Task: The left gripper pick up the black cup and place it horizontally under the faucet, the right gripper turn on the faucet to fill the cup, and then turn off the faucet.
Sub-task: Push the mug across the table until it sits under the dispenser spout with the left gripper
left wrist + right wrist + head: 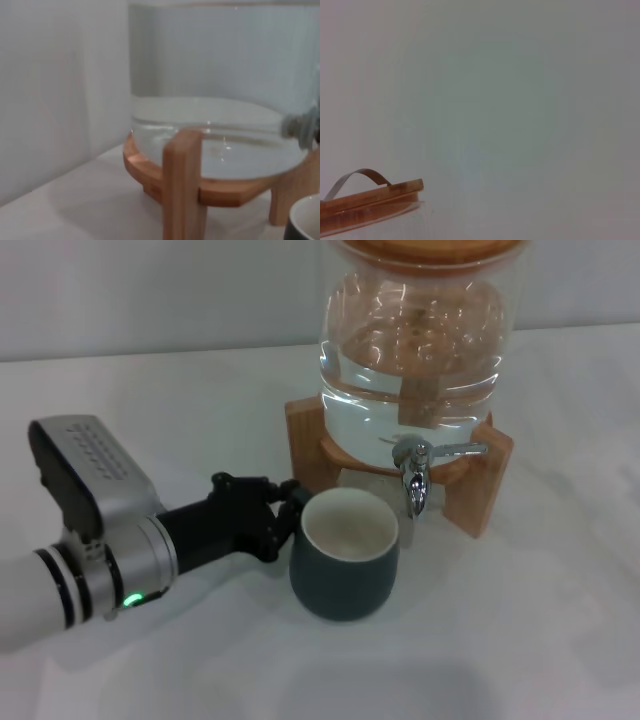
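Cup placement looks mostly sorted here. From the head view the black cup [345,555] is sitting upright on the white table [520,640], mouth open to the ceiling, right next to the wooden stand [478,490] that carries the glass dispenser [420,350]. The faucet [418,468] hangs off the front of the dispenser, and its spout seems to come down just past the cup's far rim on the robot's right side, so I'd call it lined up only at the edge, not centred.

The left gripper [285,510] is reaching in from the robot's left, black fingers pressed up against the cup's side at the rim. Honestly I can't tell whether the jaws are clamped on the cup or already let go, since the fingertips get lost against the dark mug. The left wrist view only catches a sliver of the cup's rim in the corner, plus the stand and the water.

The right gripper isn't visible anywhere in the head view; its wrist camera just sees the dispenser's wooden lid [370,200] from off to the side, so it's parked up high.

What could go wrong, as I see it:
- water misses or splashes off the rim because the spout sits so close to the cup's edge
- if the left arm pulls back while gripping, it drags the cup further off
- the right arm coming down for the lever could nudge the cup or stand
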Controlling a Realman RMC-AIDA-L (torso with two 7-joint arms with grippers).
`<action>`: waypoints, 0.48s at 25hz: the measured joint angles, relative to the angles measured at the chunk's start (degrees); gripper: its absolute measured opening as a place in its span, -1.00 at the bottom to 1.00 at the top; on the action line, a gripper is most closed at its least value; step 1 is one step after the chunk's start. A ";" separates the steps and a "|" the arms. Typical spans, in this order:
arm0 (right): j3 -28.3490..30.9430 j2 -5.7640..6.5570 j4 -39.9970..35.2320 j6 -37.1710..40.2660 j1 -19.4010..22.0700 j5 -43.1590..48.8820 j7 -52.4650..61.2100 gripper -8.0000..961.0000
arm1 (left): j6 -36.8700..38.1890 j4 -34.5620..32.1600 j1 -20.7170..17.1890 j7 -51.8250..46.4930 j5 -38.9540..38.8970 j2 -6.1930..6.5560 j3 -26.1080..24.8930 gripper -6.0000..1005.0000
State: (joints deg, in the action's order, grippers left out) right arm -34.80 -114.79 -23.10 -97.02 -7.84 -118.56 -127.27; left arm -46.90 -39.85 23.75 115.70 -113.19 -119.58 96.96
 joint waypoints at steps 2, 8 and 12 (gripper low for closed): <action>0.00 0.01 -0.01 0.07 -0.04 -0.01 -0.01 0.59 | 2.60 -2.14 -0.94 -0.75 -0.01 0.10 2.60 -0.69; -0.06 0.01 -0.01 0.13 -0.33 -0.01 -0.10 0.59 | 5.99 -3.47 -1.18 -1.74 -0.35 -0.10 5.73 -0.69; -0.08 0.01 -0.01 0.15 -0.35 0.01 -0.10 0.59 | 10.09 -4.59 -0.80 -0.96 -3.41 -0.12 9.81 -0.69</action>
State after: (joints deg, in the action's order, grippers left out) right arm -34.88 -114.78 -23.12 -96.87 -8.19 -118.55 -127.37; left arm -36.80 -44.43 22.96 114.74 -116.61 -119.70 106.78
